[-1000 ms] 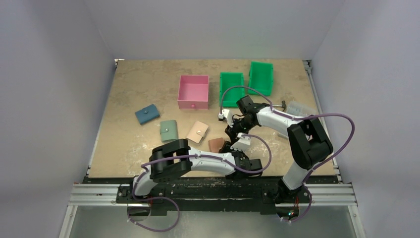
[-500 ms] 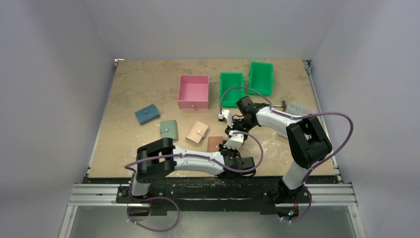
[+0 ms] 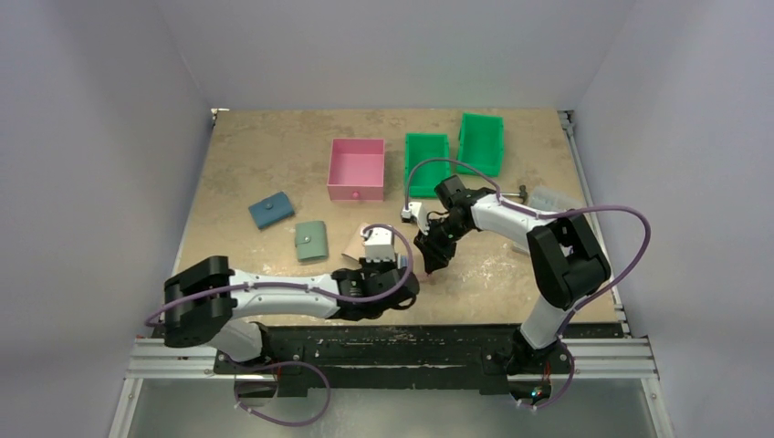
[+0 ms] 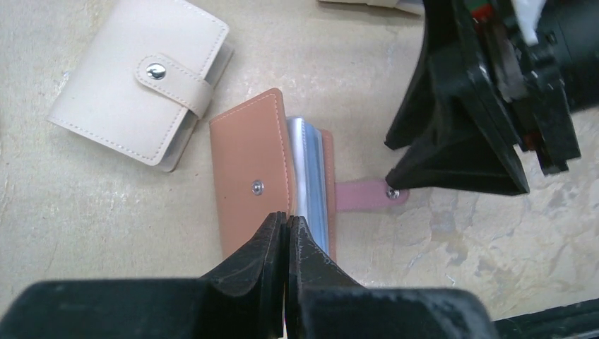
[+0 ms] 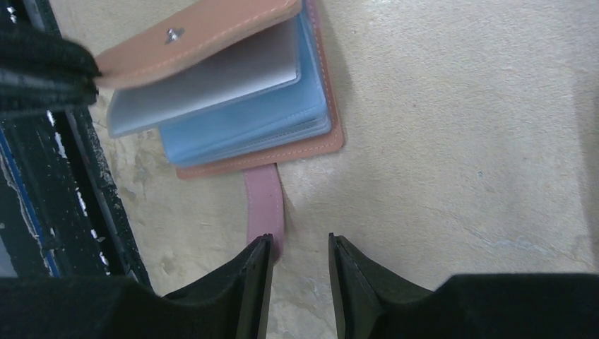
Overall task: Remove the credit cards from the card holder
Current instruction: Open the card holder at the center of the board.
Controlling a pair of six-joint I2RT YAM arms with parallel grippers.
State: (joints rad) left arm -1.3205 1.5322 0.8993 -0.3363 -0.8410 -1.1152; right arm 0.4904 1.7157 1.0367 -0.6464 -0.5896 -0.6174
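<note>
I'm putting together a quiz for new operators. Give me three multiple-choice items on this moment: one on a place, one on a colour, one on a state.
1. Where does the pink box stand?
A. left of the green bins
B. right of them
C. between the arm bases

2. What colour are the sleeves inside the card holder?
A. yellow
B. light blue
C. black

3. How is the left gripper?
A. wide open above the table
B. shut on the card holder's cover
C. shut on a green bin

Answers:
1 A: the top view shows the box left of both bins.
2 B: the right wrist view shows pale blue sleeves under the lifted cover.
3 B: its fingers meet on the cover's edge, and the cover stands off the sleeves.
</note>
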